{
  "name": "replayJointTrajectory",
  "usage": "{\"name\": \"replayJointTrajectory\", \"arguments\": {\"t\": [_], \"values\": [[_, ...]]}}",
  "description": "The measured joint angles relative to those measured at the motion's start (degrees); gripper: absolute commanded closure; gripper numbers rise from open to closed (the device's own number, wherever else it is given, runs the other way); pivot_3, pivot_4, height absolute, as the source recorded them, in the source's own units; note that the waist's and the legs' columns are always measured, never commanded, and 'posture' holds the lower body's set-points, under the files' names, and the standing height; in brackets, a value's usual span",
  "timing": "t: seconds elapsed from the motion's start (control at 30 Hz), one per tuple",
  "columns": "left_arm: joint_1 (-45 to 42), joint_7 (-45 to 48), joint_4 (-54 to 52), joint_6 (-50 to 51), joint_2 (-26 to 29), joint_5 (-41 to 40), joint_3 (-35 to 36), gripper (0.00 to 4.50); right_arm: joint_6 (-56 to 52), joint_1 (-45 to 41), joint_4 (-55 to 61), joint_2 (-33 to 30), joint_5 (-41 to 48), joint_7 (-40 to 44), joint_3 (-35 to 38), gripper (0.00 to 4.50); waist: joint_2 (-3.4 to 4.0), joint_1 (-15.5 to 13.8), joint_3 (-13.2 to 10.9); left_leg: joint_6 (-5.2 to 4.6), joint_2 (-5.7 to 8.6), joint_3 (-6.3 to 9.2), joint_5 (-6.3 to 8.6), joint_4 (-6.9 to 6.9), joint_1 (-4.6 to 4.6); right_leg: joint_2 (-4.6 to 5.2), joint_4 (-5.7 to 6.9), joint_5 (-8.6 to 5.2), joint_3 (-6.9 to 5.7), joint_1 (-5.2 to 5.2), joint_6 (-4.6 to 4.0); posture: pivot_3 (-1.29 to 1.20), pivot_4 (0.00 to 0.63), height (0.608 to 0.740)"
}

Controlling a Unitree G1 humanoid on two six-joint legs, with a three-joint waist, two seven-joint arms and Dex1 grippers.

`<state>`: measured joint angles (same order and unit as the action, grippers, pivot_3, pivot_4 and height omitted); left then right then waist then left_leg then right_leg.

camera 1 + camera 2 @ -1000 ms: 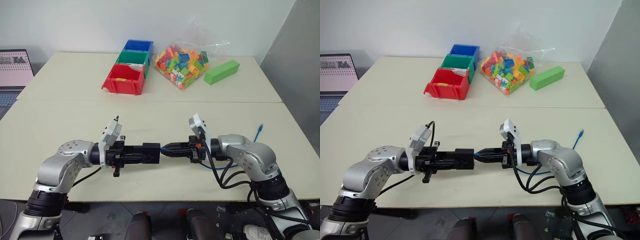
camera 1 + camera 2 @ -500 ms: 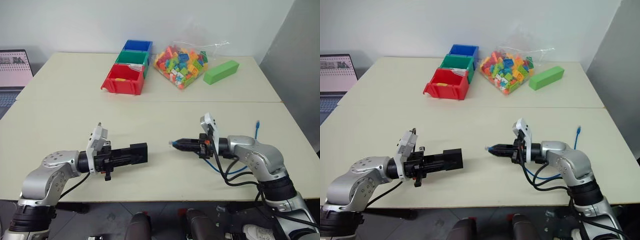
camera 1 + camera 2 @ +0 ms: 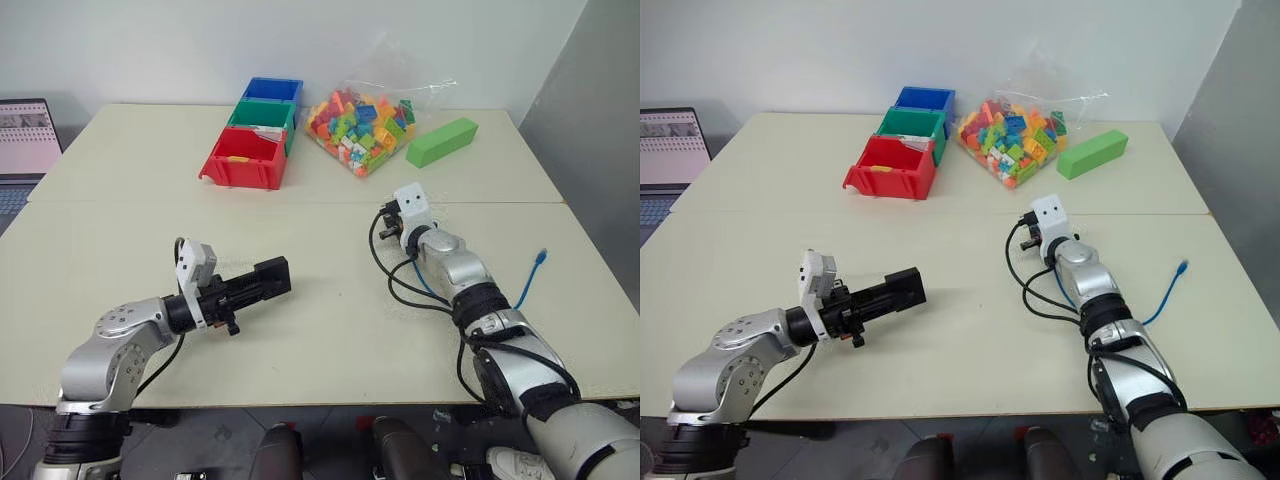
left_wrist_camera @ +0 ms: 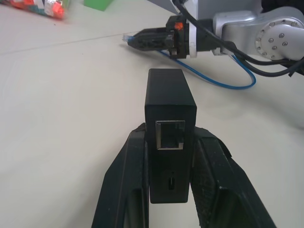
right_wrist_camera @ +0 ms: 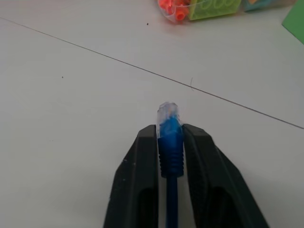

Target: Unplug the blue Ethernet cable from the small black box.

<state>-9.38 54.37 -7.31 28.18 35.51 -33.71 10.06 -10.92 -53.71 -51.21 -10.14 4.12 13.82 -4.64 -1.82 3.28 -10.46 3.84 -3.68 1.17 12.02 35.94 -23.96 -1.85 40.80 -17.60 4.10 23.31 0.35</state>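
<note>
Nearest the robot, the left pincer [image 3: 258, 285] is clamped on the small black box [image 4: 169, 116], gripping it by both flanks and holding it just above the cream counter [image 3: 120, 250]; the box's square port faces back along the fingers and sits open, nothing plugged into it. Over on the right, the right pincer [image 5: 170, 142] has its two black fingers [image 5: 137, 175] pressed against the plug boot of the blue Ethernet cable [image 5: 170, 137], clear plug tip poking out past the fingertips, so the cable is out of the box and well apart from it. The cord trails back along the right arm, loops on the counter and ends with its other plug [image 3: 541, 257] lying near the right edge. Further out sit red [image 3: 243, 159], green [image 3: 260, 114] and blue [image 3: 273, 90] bins in a row, a bag of coloured bricks [image 3: 360, 125] and a green block [image 3: 442, 142]. A laptop [image 3: 25, 135] sits at far left
</note>
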Motion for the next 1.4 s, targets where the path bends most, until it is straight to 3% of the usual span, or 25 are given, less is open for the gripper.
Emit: {"name": "replayJointTrajectory", "arguments": {"t": [0.2, 0.37, 0.47, 0.6, 0.87, 0.9, 1.23, 1.4], "values": [[-5.84, -8.1, 5.44, -5.29, -4.45, 5.35, -0.03, 3.71, -0.04, 2.15, 8.01, -1.21, 0.88, 4.61, 1.65, 1.52, 0.02, -0.14, -0.01, 0.0, 0.0, 0.06, 0.0, 0.02, 0.0, -0.01, 0.06, 0.0, -0.03, -0.01, 0.01, 0.0, 0.15, 0.74], [-15.66, -18.51, 18.25, -14.12, -7.84, 13.96, -0.62, 3.71, -9.52, 11.29, 34.93, -6.21, 5.64, 16.57, -0.91, 0.29, 0.06, -1.0, -0.03, 0.0, 0.02, 0.08, 0.0, 0.02, -0.04, -0.01, 0.03, 0.0, -0.14, -0.02, 0.01, 0.0, 0.15, 0.74], [-21.67, -23.3, 29.34, -22.64, -9.25, 19.01, -0.82, 3.71, -17.99, 14.57, 49.86, -9.41, 10.28, 23.32, -3.77, 0.29, 0.05, -0.99, -0.03, 0.0, 0.01, 0.09, 0.0, 0.03, -0.03, -0.02, 0.03, 0.0, -0.22, -0.01, 0.02, 0.0, 0.15, 0.74], [-30.34, -31.05, 47.74, -33.04, -10.26, 23.81, -0.47, 3.71, -26.84, 14.89, 62.2, -11.59, 13.88, 26.13, -5.92, 0.29, 0.0, -1.24, 0.0, 0.0, 0.02, 0.14, 0.0, 0.06, -0.03, -0.03, 0.03, -0.04, -0.36, -0.03, 0.12, 0.0, 0.15, 0.74], [-34.65, -33.78, 67.42, -43.42, -11.05, 26.14, -0.24, 3.71, -34.26, 14.85, 66.95, -11.82, 15.06, 25.04, -6.93, 0.29, -0.03, -1.34, 0.02, 0.0, 0.05, 0.12, 0.0, 0.06, -0.12, 0.0, -0.03, 0.02, -0.42, -0.02, 0.06, 0.0, 0.15, 0.74], [-34.74, -33.75, 68.03, -44.09, -11.26, 26.02, 0.17, 3.01, -34.64, 14.85, 67.03, -11.85, 15.04, 24.86, -6.97, 0.19, -0.03, -1.34, 0.02, 0.0, 0.04, 0.14, 0.0, 0.06, -0.13, -0.01, -0.03, 0.02, -0.45, -0.02, 0.06, 0.0, 0.15, 0.74], [-31.98, -28.63, 66.82, -43.09, -11.62, 23.85, 2.19, 1.12, -35.72, 14.86, 67.63, -11.92, 14.98, 24.38, -7.89, 0.19, -0.02, -1.28, 0.02, 0.01, 0.04, 0.12, -0.01, 0.06, -0.1, -0.02, 0.0, 0.02, -0.42, -0.02, 0.06, 0.0, 0.15, 0.74], [-23.14, -25.57, 51.1, -34.15, -10.78, 21.02, 2.42, 1.12, -35.66, 15.8, 68.0, -12.07, 14.81, 23.52, -7.98, 0.19, -0.03, -0.82, 0.02, 0.02, 0.0, 0.09, -0.01, 0.05, -0.04, -0.01, 0.02, 0.02, -0.36, -0.04, 0.05, 0.0, 0.15, 0.74]]}}
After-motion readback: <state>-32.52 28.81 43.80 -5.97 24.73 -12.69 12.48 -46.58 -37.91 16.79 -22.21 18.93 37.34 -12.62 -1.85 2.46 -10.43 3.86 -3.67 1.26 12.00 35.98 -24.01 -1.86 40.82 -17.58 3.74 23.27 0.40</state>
